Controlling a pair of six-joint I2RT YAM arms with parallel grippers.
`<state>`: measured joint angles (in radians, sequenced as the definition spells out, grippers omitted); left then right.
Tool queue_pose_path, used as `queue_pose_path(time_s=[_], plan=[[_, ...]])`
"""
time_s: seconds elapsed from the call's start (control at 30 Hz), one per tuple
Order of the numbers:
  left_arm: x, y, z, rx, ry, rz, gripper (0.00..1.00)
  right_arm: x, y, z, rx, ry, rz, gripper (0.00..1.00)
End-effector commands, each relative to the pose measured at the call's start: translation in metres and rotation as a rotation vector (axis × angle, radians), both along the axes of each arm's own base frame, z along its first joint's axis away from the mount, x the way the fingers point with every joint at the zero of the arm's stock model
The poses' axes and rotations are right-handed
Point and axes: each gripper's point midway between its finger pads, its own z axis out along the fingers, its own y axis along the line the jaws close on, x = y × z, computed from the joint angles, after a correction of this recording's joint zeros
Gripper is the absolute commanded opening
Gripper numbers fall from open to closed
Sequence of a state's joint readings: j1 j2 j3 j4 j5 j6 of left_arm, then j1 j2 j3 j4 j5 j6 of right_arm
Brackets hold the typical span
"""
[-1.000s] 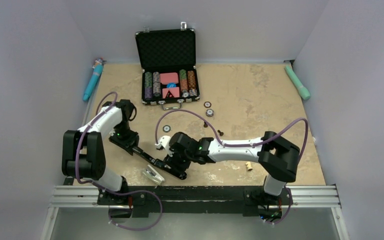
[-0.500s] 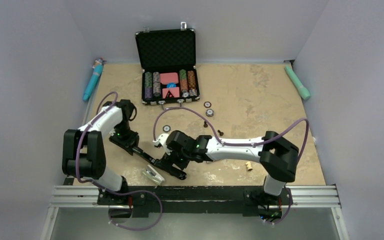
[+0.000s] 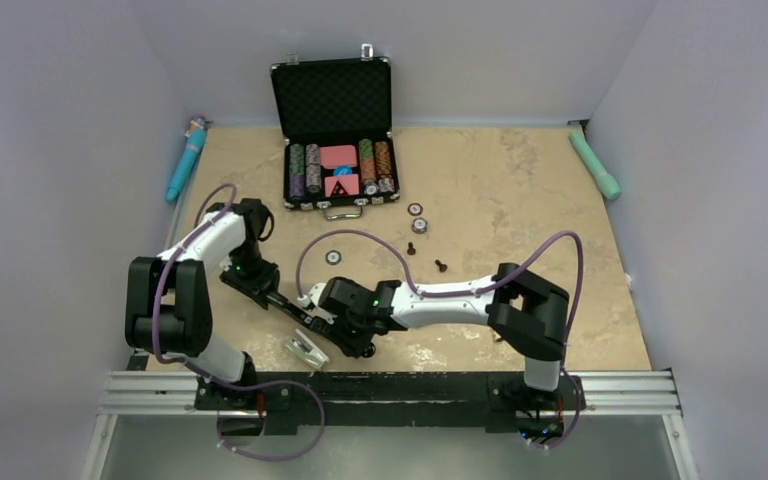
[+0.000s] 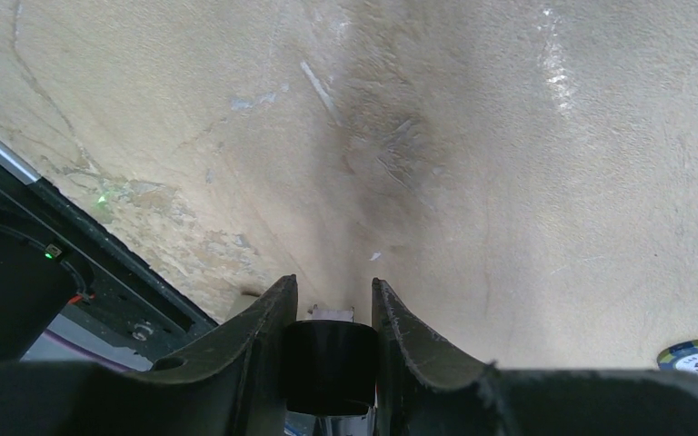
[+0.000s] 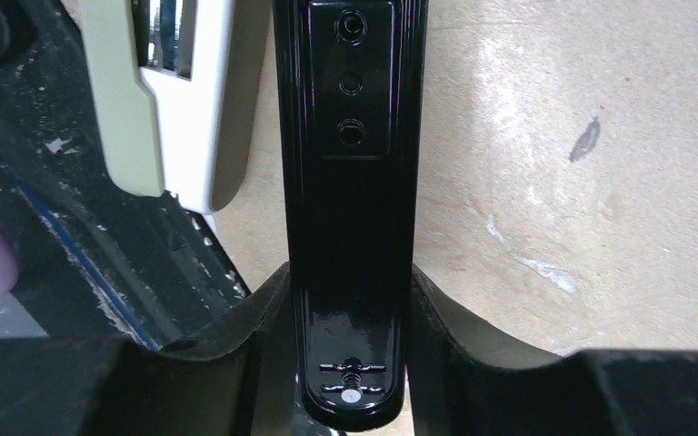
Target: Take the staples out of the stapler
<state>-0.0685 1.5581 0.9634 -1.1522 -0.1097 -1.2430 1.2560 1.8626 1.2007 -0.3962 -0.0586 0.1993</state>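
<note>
Your left gripper (image 4: 332,286) is pinching one end of the black stapler (image 3: 315,322), and your right gripper (image 5: 350,283) is clamped across the other end, its fingers (image 5: 268,309) pressed against both sides of the glossy bar. The stapler lies stretched out flat between the two grippers, near the table's front edge. You cannot pick out the staples in any view. A small pale bit (image 4: 332,312) shows just past the stapler's end between the left jaws, but what it is cannot be told. A white stapler (image 3: 305,349) lies just beside the black one. The tabletop (image 3: 520,200) is tan, mottled and scuffed, with pale walls around it. An open chip case (image 3: 338,135) stands at the far side, with loose chips (image 3: 417,218) nearby. Compared with a second ago, your right arm has shifted left and lower along the stapler, while the left arm has not moved.
</note>
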Motion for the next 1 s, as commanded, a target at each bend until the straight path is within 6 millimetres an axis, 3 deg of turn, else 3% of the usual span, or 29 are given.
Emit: queue_pose_path(time_s=[0.0, 0.23, 0.57, 0.6, 0.63, 0.67, 0.7, 0.8, 0.97], plan=[[0.004, -0.003, 0.007, -0.015, -0.019, -0.017, 0.00, 0.019, -0.005, 0.020, -0.028, -0.088, -0.064, 0.00], [0.009, -0.005, 0.027, -0.026, -0.084, -0.007, 0.00, 0.037, -0.011, 0.066, -0.046, -0.181, -0.108, 0.00], [0.021, -0.007, 0.050, -0.035, -0.150, -0.004, 0.00, 0.056, -0.007, 0.096, -0.053, -0.263, -0.133, 0.00], [0.021, -0.006, 0.049, -0.035, -0.153, -0.004, 0.00, 0.057, -0.007, 0.092, -0.055, -0.257, -0.146, 0.11], [0.022, -0.006, 0.048, -0.033, -0.153, -0.005, 0.00, 0.056, -0.007, 0.083, -0.065, -0.239, -0.154, 0.42], [0.021, -0.005, 0.044, -0.028, -0.135, -0.009, 0.00, 0.055, -0.007, 0.073, -0.077, -0.221, -0.156, 0.88], [0.021, -0.005, 0.039, -0.027, -0.116, -0.011, 0.00, 0.053, -0.007, 0.059, -0.092, -0.205, -0.153, 0.97], [0.016, -0.010, 0.020, -0.052, -0.045, -0.025, 0.00, 0.048, -0.008, 0.034, -0.117, -0.174, -0.137, 0.99], [0.012, -0.011, 0.008, -0.059, -0.031, -0.023, 0.00, 0.053, -0.003, 0.041, -0.078, -0.167, -0.131, 0.99]])
